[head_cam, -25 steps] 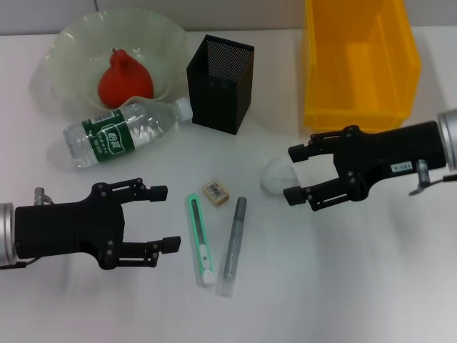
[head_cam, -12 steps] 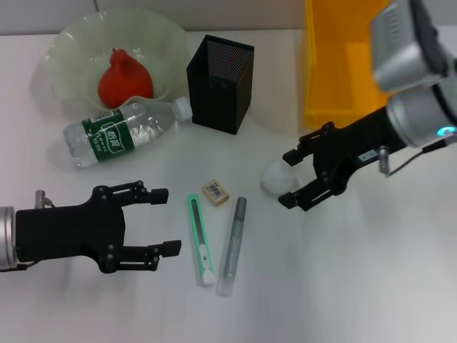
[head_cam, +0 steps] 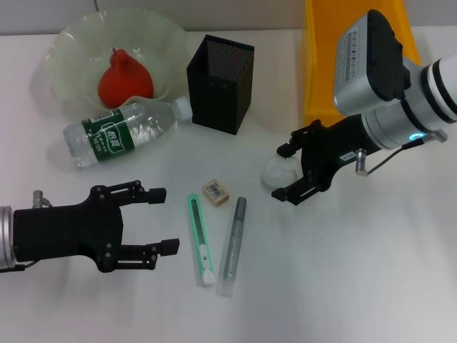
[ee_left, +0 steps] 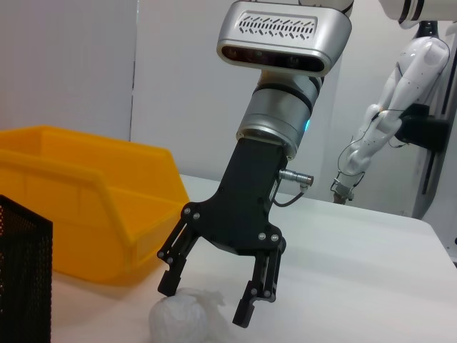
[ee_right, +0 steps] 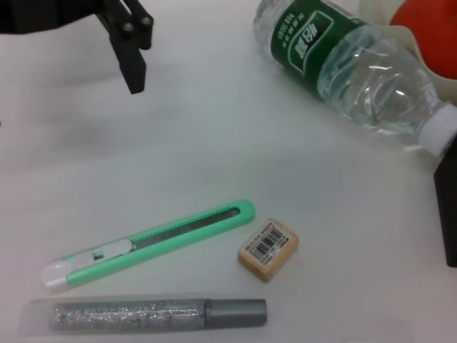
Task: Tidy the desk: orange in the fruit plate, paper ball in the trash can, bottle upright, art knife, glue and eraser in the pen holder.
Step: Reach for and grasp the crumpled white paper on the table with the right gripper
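Observation:
The white paper ball (head_cam: 277, 172) lies on the desk, and my right gripper (head_cam: 282, 173) stands open over it with one finger on each side; the left wrist view shows this gripper (ee_left: 207, 299) just above the ball (ee_left: 187, 319). My left gripper (head_cam: 165, 219) is open and holds nothing, to the left of the green art knife (head_cam: 200, 239). A silver glue stick (head_cam: 232, 246) and the eraser (head_cam: 215, 192) lie beside the knife. The bottle (head_cam: 125, 132) lies on its side. The orange (head_cam: 125, 77) sits in the fruit plate (head_cam: 71, 43). The black mesh pen holder (head_cam: 220, 83) stands upright.
The yellow trash can (head_cam: 357, 57) stands at the back right, behind my right arm. The right wrist view shows the knife (ee_right: 150, 241), eraser (ee_right: 268, 248), glue (ee_right: 157, 314), bottle (ee_right: 350, 75) and a left gripper finger (ee_right: 132, 57).
My right arm has come lower and tilted downward, and its open gripper has moved left so that it straddles the paper ball. The left arm has hardly moved.

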`<state>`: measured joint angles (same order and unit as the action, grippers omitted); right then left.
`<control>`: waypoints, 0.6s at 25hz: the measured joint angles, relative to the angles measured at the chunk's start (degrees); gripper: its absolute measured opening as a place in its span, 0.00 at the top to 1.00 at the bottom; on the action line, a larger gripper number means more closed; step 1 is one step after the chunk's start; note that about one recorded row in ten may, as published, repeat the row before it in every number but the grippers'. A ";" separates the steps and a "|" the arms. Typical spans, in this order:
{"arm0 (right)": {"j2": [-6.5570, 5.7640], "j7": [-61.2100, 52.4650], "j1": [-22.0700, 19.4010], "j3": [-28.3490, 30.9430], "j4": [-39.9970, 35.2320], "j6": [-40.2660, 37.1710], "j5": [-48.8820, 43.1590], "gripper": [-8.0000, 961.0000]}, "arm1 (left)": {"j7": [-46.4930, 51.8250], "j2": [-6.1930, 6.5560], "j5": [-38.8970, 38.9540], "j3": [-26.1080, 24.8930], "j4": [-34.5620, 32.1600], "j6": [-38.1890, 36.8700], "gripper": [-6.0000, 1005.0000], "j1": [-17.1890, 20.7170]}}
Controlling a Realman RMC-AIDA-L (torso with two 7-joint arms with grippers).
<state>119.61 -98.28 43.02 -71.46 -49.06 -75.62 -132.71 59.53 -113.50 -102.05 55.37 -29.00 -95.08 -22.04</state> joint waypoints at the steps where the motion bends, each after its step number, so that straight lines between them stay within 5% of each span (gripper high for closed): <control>1: 0.01 0.00 0.00 0.03 -0.07 -0.03 0.04 0.13 | 0.26 0.01 0.00 0.00 0.00 -0.06 0.16 0.00; 15: -0.11 -1.16 -0.03 0.37 -3.09 -0.73 -0.33 0.13 | 0.66 -0.01 0.01 0.00 0.00 -0.11 0.16 -0.02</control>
<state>119.50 -99.44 43.00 -71.10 -52.15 -76.35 -133.03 60.19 -113.50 -102.04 55.37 -29.00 -95.19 -22.06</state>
